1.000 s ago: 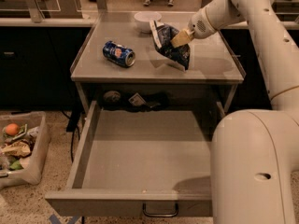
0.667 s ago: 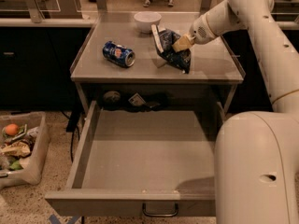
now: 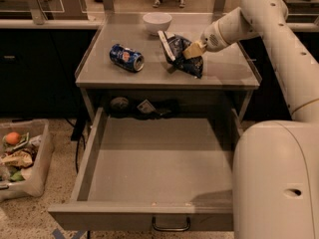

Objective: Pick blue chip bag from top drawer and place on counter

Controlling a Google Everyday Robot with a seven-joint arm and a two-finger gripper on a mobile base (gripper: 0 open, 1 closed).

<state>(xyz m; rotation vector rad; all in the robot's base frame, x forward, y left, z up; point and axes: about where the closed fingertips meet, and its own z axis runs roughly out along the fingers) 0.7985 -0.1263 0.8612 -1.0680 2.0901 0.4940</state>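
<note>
The blue chip bag (image 3: 180,54) stands tilted on the counter (image 3: 149,73), right of centre, its lower edge touching the surface. My gripper (image 3: 192,49) reaches in from the right and is opening at the bag's right side. The top drawer (image 3: 159,168) is pulled fully open below the counter, with its dark wire handle (image 3: 171,226) at the front. Its visible floor is bare.
A blue soda can (image 3: 126,58) lies on the counter's left half. A white bowl (image 3: 157,21) sits at the counter's back. Dark clutter (image 3: 144,107) lies at the drawer's rear. A bin of items (image 3: 20,156) stands on the floor at left. My white body (image 3: 276,183) fills the lower right.
My gripper and the chip bag have moved slightly down and left, bringing the bag onto the counter surface. The can, bowl and drawer have not moved.
</note>
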